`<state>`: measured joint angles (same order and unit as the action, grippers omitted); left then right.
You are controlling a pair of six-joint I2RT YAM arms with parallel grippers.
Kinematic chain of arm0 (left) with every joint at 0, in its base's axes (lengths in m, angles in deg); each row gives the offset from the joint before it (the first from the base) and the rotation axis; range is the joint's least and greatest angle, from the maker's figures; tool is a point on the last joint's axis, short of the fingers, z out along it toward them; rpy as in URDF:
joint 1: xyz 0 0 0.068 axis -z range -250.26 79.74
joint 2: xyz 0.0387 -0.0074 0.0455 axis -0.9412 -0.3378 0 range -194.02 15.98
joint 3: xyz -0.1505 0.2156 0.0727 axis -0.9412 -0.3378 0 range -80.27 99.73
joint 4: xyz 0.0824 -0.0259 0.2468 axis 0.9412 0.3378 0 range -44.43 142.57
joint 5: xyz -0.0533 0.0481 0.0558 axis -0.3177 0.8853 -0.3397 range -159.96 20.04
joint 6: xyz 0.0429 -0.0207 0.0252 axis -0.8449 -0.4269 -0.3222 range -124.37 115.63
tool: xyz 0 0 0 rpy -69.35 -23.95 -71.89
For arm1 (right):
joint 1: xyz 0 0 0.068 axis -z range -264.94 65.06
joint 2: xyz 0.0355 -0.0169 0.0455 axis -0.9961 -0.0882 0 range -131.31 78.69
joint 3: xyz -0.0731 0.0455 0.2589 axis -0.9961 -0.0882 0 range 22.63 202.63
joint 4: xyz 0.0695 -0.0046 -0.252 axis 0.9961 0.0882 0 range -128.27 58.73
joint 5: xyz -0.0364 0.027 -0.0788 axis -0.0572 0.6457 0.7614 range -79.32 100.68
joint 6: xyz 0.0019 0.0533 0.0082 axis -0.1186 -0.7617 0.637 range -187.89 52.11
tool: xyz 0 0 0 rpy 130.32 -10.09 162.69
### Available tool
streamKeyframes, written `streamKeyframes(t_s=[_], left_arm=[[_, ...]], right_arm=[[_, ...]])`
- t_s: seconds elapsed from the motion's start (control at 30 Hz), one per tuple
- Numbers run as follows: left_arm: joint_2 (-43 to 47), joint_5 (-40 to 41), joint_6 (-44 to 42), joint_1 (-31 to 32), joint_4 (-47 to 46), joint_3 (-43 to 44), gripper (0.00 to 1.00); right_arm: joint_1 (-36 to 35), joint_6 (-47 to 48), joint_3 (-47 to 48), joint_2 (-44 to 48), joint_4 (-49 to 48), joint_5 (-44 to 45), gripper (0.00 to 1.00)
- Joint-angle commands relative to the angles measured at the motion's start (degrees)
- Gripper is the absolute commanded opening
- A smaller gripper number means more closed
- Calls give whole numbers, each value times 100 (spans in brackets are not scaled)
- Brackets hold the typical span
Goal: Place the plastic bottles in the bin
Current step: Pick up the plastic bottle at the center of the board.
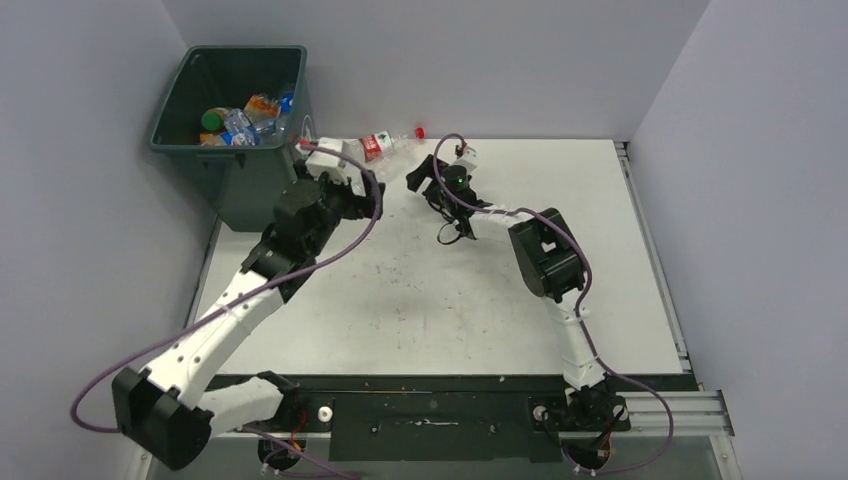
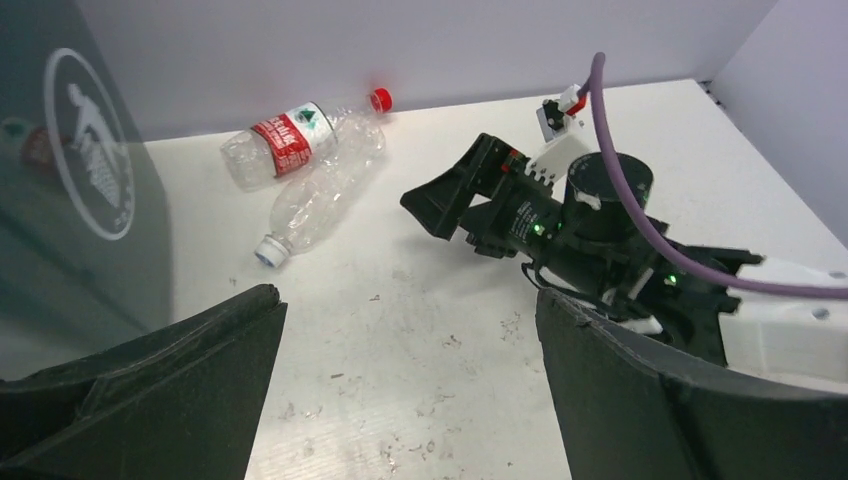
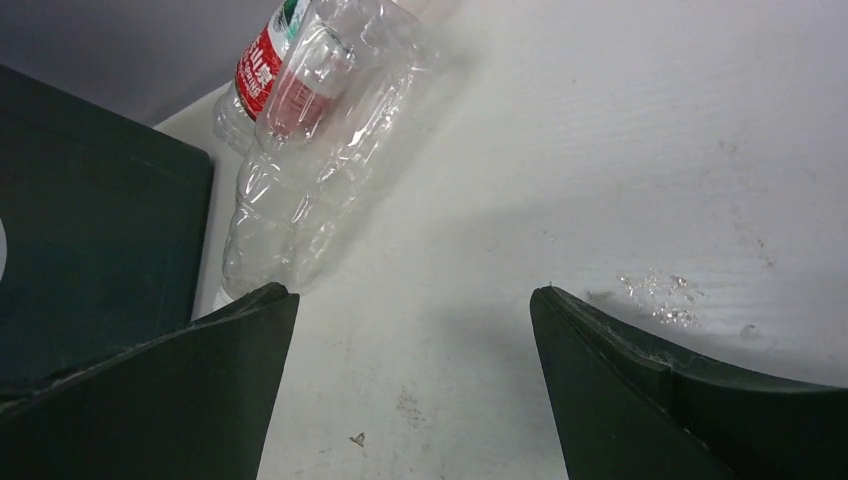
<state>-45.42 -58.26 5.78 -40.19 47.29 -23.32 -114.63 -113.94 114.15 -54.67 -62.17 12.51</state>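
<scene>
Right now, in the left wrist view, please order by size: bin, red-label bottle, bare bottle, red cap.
1. bin, though nearest the camera.
2. red-label bottle and bare bottle look alike; not ranked.
3. red cap.

One red-label bottle (image 2: 285,140), one bare bottle (image 2: 325,190), one bin (image 1: 240,190); binned bottles (image 1: 242,120) uncountable; left hand (image 2: 405,298), right hand (image 3: 412,291): two.

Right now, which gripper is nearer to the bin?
Left. The left gripper hangs open right beside the bin; the right gripper, also open, is farther right, by the two loose bottles.
</scene>
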Motion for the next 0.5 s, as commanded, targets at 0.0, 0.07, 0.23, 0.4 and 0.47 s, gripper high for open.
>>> streamKeyframes(t_s=[0.0, 0.07, 0.23, 0.4, 0.47], left_arm=[[-1367, -61, -92, 70, -268, 867, 96], [-2172, -35, -144, 77, 136, 1472, 96], [-4064, -15, -625, 21, 1190, 3381, 96], [-5597, 45, -1214, -237, 2087, 5248, 96], [-6070, 81, -1330, -393, 2211, 5757, 96]], right_arm=[[179, -702, -610, 479, -807, 91, 90], [311, -826, -1324, 858, -1059, 259, 90], [689, -886, -2691, 1573, -1477, 252, 90], [867, -634, -3536, 2140, -1680, 221, 90], [878, -484, -3839, 2405, -1805, 325, 90]])
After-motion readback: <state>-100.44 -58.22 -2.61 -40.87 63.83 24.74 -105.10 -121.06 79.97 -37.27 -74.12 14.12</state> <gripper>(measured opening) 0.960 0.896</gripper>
